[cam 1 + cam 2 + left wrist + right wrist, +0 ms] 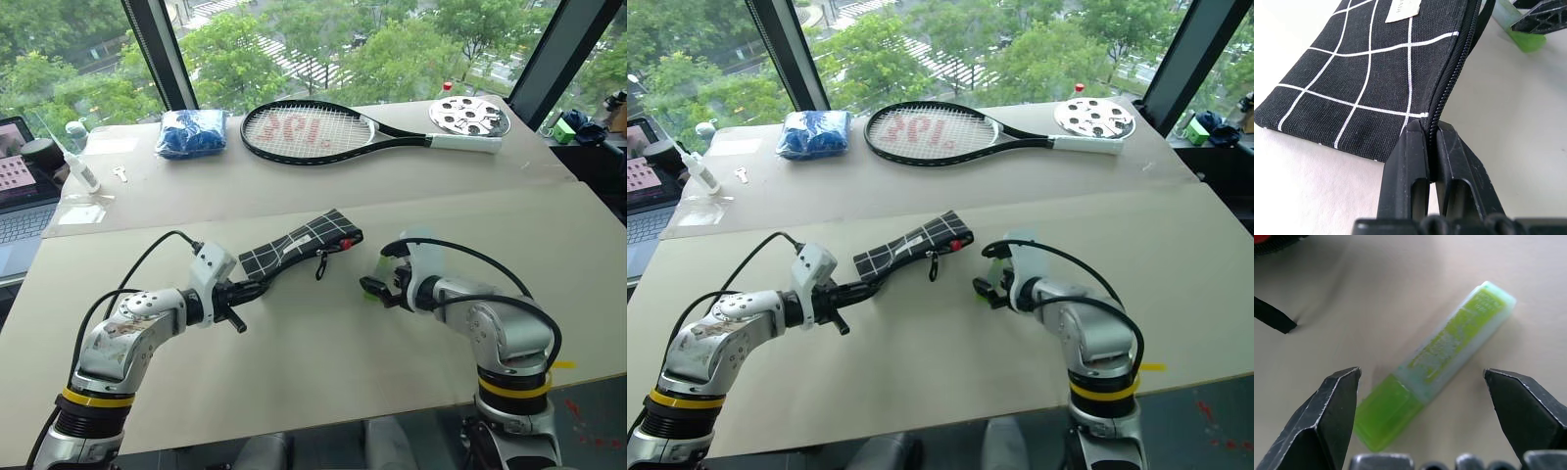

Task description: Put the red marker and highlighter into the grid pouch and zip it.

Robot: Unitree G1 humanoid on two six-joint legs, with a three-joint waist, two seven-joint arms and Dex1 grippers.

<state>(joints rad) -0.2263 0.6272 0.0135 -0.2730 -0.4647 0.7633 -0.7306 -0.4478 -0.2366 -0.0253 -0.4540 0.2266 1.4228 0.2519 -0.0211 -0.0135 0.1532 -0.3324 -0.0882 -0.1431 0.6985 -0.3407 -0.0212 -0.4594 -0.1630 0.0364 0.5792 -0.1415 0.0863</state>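
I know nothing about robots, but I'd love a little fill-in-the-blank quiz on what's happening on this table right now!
1. The left gripper is shut on the edge of the ____ pouch.
2. The right gripper, jaws wide open, hangs over the ____, which lies flat on the table.
3. Far back on the table, beside the blue bundle, lies a tennis ____.
4. The highlighter's colour is ____.

Missing words: grid; highlighter; racket; green
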